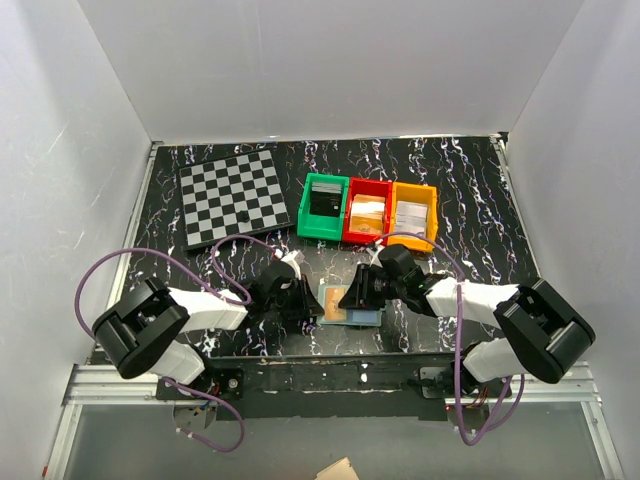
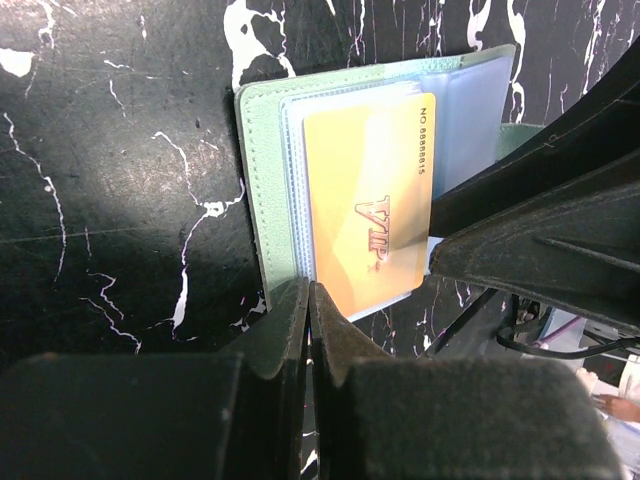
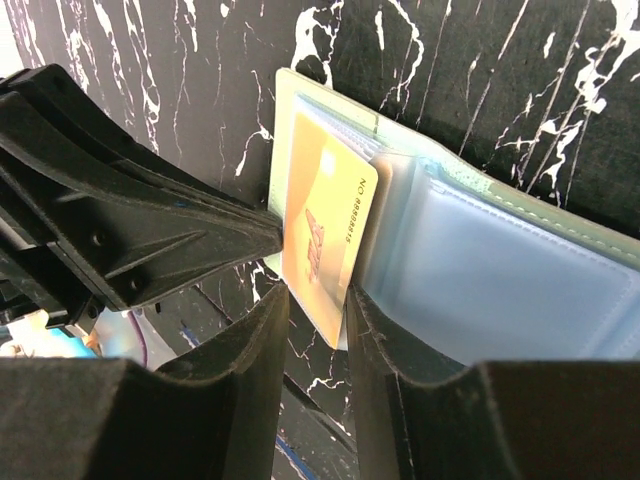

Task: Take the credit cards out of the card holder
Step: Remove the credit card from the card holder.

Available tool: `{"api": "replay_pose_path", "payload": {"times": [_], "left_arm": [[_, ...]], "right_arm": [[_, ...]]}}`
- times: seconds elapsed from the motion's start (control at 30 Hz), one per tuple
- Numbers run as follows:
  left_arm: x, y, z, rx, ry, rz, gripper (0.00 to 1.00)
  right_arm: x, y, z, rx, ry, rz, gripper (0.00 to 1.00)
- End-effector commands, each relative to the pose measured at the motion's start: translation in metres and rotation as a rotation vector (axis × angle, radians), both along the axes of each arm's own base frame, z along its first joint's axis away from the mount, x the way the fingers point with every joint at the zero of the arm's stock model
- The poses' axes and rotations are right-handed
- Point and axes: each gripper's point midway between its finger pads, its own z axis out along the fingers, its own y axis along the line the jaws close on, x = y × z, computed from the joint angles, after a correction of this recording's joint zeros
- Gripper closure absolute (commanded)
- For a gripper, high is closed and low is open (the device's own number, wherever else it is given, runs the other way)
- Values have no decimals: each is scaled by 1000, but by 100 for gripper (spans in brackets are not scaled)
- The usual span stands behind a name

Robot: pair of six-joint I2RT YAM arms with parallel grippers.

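The card holder lies open on the black marbled table between my two grippers, sage-green outside with light blue clear pockets. An orange-yellow credit card marked VIP sticks partly out of a pocket. My left gripper is shut, its tips at the holder's near edge beside the card; I cannot tell whether it pinches the edge. My right gripper is open, with the card's lower corner between its fingers, not clamped. In the top view the left gripper and right gripper flank the holder.
A checkerboard lies at the back left. A green bin, a red bin and an orange bin stand in a row behind the holder, each with things inside. White walls enclose the table.
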Motion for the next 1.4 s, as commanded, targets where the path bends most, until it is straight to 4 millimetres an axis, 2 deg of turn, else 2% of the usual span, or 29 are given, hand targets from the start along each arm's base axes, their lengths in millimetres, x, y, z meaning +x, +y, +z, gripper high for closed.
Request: {"api": "replay_pose_path", "payload": {"times": [0.0,0.37,0.5,0.77,1.23,1.3,1.37], "left_arm": [[-18,14,-26,81,65,-14,100],[-17,12,-20,63,56,-11,100],[-14,11,-11,49,32,-5,100],[-11,8,-6,46,22,-8,100],[-2,0,29,-11,-43,-4,100],[0,-2,34,-17,-53,-7,100],[2,-2,38,-19,-61,-6,100]], "right_arm": [[6,6,17,69,-50,0,63],[4,2,7,47,-23,-2,64],[3,2,3,43,-11,0,71],[4,1,4,48,-16,-5,75],[4,-1,2,46,-14,-9,88],[3,-1,1,44,-10,-8,88],[3,-1,1,44,-7,-6,82]]}}
